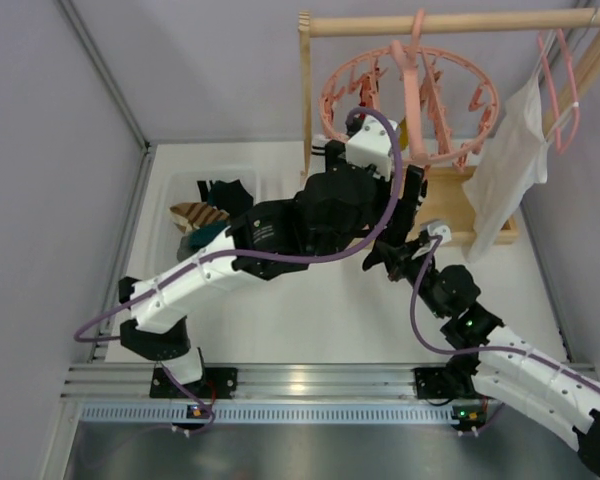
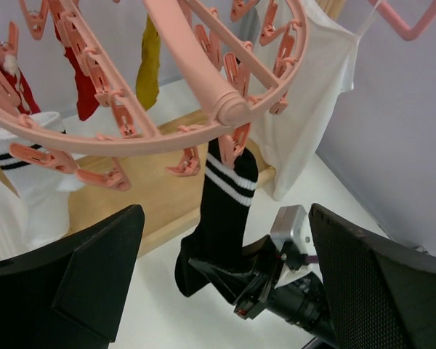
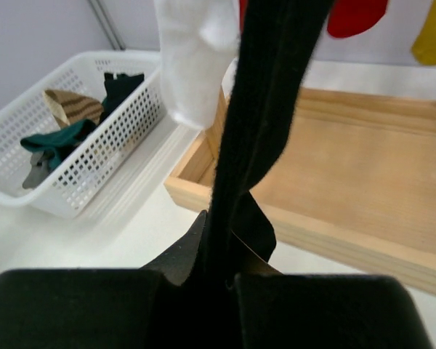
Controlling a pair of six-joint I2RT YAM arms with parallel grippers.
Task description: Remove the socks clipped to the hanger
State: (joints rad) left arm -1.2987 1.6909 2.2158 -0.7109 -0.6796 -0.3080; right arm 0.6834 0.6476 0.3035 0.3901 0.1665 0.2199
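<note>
Left wrist view first, Ana: where is the round pink hanger [image 2: 131,142]?

Overhead, Ben. Its ring and spokes fill the top of that view, with pegs dangling all round. From above you can see its hook over the wooden rail [image 1: 450,22].

Which socks are on it?

A black sock with white stripes [image 2: 221,211] hangs straight down from one peg, its cuff pinched in the clip. Further back hang a red sock [image 2: 80,80] and a mustard-yellow sock [image 2: 149,65]. A white sock with dark stripes [image 2: 29,174] is at the left.

And the right gripper [image 3: 219,280]?

Clenched on the black sock, low on its length. Its own camera shows the fabric running up from between the closed jaws.

The left gripper [image 2: 225,211]?

Released. Its fingers [image 2: 80,276] stand wide apart below the ring and hold nothing. The black sock hangs in the gap between them, seen from that camera.

What else is around?

A white garment [image 2: 305,94] hangs to the right on a thin pink clothes hanger [image 1: 560,90]. A shallow wooden tray [image 3: 363,160] lies under the pegs. Beside it a white basket [image 3: 116,153] holds a teal sock [image 3: 58,138], a tan striped one and a dark one.
</note>
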